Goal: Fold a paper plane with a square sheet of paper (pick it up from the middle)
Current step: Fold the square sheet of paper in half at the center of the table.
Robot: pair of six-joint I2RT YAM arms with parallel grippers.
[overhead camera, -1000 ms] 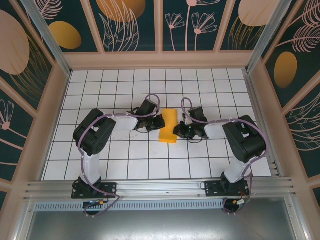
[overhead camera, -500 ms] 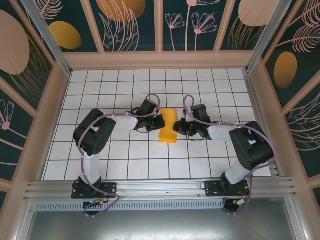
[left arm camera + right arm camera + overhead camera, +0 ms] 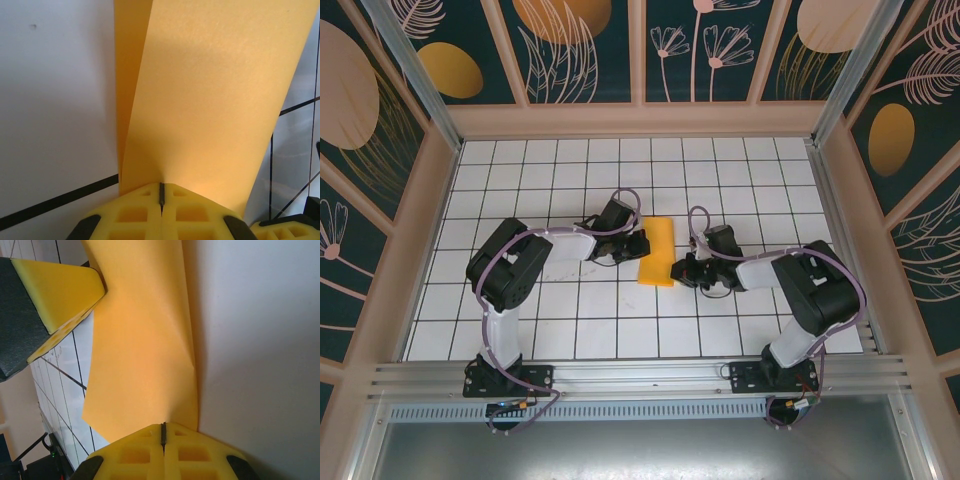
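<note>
Top external: your paper (image 3: 658, 252) lies folded to a narrow strip on the table (image 3: 520, 170). Both forearms stretch low toward it. Left gripper (image 3: 638, 245) meets its left edge, right gripper (image 3: 680, 270) its near right corner. Both sets of jaws are pressed together, tips touching paper; whether they pinch it is unclear.

You are looking at a white tabletop (image 3: 720, 170) ruled into squares by thin black lines. Around it stand dark teal panels (image 3: 720, 85) painted with pale leaves, flowers and orange ovals, set in a pale beige frame (image 3: 640, 120). A ribbed aluminium rail (image 3: 640, 372) runs along the near edge.
</note>
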